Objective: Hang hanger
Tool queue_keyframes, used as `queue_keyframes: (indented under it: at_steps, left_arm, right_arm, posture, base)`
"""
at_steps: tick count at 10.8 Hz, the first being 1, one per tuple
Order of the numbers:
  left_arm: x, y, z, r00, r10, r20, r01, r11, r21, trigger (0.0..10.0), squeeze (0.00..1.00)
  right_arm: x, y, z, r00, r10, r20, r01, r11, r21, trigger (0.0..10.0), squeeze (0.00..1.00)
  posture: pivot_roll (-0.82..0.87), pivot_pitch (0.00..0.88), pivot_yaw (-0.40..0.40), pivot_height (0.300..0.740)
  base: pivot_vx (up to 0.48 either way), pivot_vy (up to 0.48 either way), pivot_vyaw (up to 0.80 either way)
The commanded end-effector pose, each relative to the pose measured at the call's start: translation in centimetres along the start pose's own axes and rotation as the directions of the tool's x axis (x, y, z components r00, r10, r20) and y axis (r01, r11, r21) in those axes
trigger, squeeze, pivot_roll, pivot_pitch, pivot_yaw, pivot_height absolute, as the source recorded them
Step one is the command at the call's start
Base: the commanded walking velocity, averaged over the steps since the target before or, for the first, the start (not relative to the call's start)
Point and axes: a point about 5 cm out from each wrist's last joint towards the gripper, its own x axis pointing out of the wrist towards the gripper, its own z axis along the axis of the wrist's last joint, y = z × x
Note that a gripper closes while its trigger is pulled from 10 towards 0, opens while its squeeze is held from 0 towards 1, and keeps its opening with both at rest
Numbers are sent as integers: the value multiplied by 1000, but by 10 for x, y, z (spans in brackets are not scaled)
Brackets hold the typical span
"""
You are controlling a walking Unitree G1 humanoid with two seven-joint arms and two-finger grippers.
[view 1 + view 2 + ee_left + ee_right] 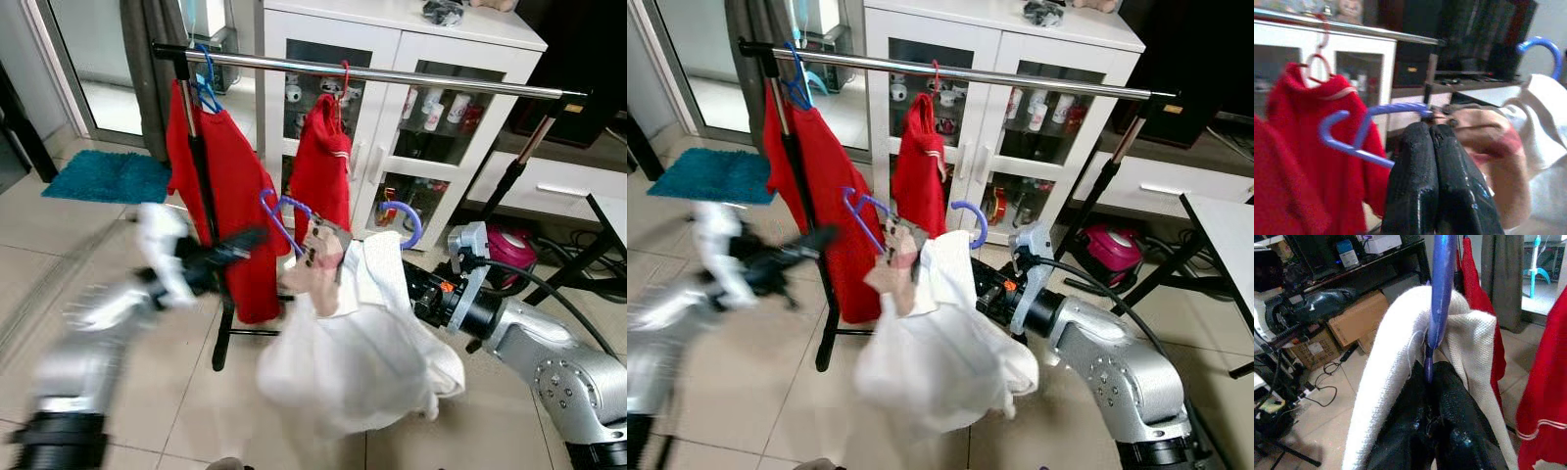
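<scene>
A blue hanger (281,210) carrying a white garment (364,352) is held low in front of the clothes rack, its hook (411,221) curving up beside the white cloth. My right gripper (1429,371) is shut on the hanger's neck, with white cloth draped over its fingers. The silver rail (392,74) runs above and holds two red garments (227,186) on their own hangers. My left arm is blurred, and its gripper (1430,128) is shut on nothing, its tips pointing at the hanger's blue shoulder end (1352,142).
The rack's black post (201,176) stands at left and a slanted leg (514,171) at right. Behind is a white glass-door cabinet (392,147). A teal mat (103,176) lies at far left; a pink object (509,250) and black table legs (588,259) are at right.
</scene>
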Motion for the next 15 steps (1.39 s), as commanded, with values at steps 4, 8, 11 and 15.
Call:
queue_keyframes:
  at_steps: [4,8,11,15]
  left_arm:
    - [11,-19,-4,991,-130,-41,129,991,-40,10000,1000]
    - [11,-5,3,986,-168,5,168,985,-49,10000,1000]
    - [15,-1,-8,956,-277,-101,272,961,-56,10000,1000]
    - [28,11,-3,952,-288,-99,287,958,-25,10000,0]
  right_arm:
    - [-5,-1,16,999,12,30,-10,998,-66,10000,0]
    - [-6,10,17,995,96,5,-95,991,-96,10000,0]
    - [0,17,21,985,173,-15,-174,977,-119,10000,0]
    - [1,28,22,968,250,-14,-250,961,-117,10000,0]
  posture:
    - [-74,0,-59,740]
    - [-97,0,-65,740]
    - [-100,0,-57,740]
    - [-118,0,-37,740]
  base:
    - [0,0,0]
    - [0,0,0]
    - [0,0,0]
    - [0,0,0]
